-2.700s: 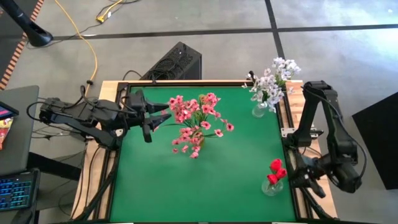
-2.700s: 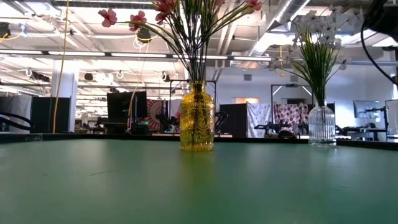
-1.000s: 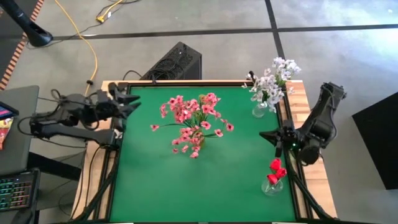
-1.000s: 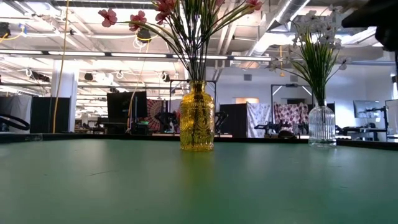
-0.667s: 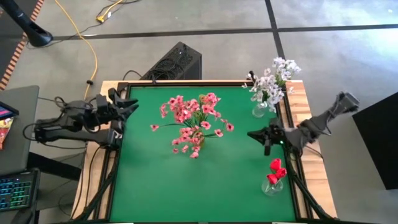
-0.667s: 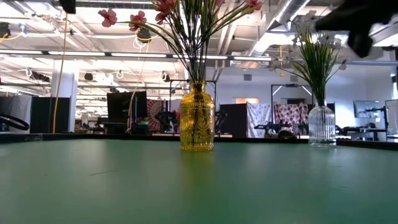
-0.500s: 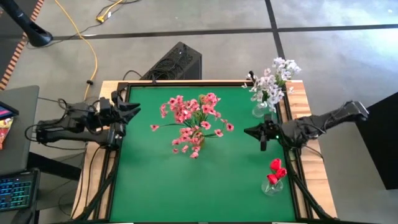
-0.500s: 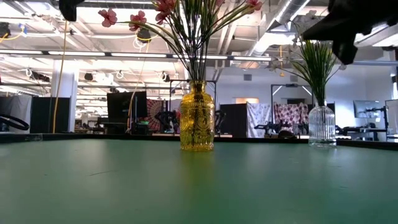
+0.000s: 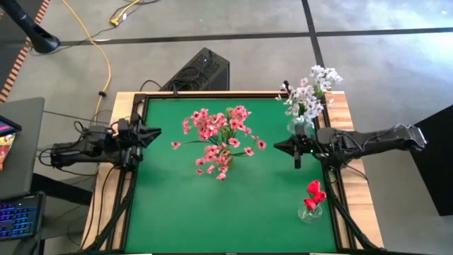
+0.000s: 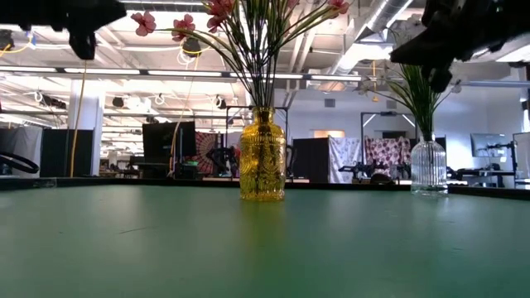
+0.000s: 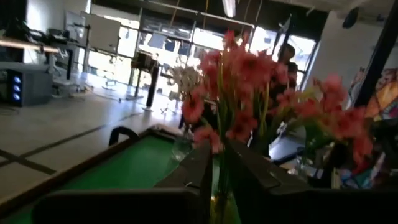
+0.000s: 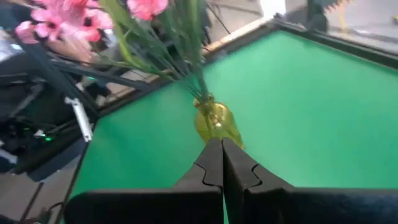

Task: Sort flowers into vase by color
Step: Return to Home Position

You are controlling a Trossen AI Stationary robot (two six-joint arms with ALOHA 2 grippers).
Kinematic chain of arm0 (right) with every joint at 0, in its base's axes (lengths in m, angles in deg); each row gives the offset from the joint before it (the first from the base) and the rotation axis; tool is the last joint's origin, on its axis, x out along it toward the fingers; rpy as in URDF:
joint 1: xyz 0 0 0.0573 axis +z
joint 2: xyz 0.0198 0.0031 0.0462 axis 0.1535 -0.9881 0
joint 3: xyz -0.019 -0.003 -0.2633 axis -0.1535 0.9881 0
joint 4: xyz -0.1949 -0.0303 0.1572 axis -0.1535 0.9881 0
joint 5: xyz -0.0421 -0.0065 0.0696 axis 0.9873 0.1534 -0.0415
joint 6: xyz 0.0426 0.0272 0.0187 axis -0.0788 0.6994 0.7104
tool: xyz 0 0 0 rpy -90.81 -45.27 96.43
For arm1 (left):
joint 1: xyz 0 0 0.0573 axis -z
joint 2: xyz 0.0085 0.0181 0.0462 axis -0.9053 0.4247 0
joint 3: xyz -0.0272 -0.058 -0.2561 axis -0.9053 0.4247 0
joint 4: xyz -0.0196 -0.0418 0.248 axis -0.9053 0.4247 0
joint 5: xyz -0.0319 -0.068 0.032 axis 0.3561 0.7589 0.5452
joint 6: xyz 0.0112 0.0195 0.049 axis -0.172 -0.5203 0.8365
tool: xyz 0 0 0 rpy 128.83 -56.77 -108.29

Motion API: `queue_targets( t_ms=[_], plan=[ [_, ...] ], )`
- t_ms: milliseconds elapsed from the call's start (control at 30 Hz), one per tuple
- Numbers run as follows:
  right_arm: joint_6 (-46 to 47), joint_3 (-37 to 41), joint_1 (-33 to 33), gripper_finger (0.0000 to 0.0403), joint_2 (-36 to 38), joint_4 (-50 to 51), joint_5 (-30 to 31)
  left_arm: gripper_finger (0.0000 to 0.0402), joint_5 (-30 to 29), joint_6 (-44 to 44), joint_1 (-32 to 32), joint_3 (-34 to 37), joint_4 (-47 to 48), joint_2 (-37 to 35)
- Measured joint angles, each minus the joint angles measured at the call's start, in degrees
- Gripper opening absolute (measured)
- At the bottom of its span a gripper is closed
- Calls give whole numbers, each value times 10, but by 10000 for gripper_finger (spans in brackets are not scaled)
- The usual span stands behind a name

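Pink flowers [image 9: 219, 138] stand in a yellow glass vase [image 10: 262, 157] at the middle of the green mat. White flowers [image 9: 310, 88] stand in a clear ribbed vase [image 10: 428, 165] at the far right corner. Red buds [image 9: 313, 193] fill a small clear vase by the right edge. My left gripper [image 9: 157, 132] hovers over the mat's left edge, level, pointing at the pink flowers [image 11: 249, 81], its fingers a narrow gap apart with nothing between them. My right gripper [image 9: 277, 146] is shut and empty, right of the pink flowers, pointing at the yellow vase [image 12: 214, 121].
A black box [image 9: 202, 69] and a yellow cable [image 9: 106, 64] lie on the floor beyond the far edge. A keyboard [image 9: 18, 216] sits left of the table. Bare green mat [image 9: 184, 205] spreads along the near half.
My left gripper has sunk and drifted back toward the mat's left edge, its fingers drawing closer together. My right arm has swung out and stretched level from the right edge, carrying its shut gripper toward the pink flowers. The flowers and vases have stayed put.
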Motion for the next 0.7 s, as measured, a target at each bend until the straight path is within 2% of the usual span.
queue_targets(
  t_ms=[133, 400, 700],
  plan=[
    [-10, 62, -9, 19, 5, -99, -22, 29, 8, -20, 0, 30, 0, -9],
    [-21, 119, -18, 19, 51, -98, -19, 3, 20, -26, 0, 69, -3, -8],
    [-25, 152, -42, 19, 112, -99, -36, 0, 51, -22, 0, 131, -56, -8]
  ],
)
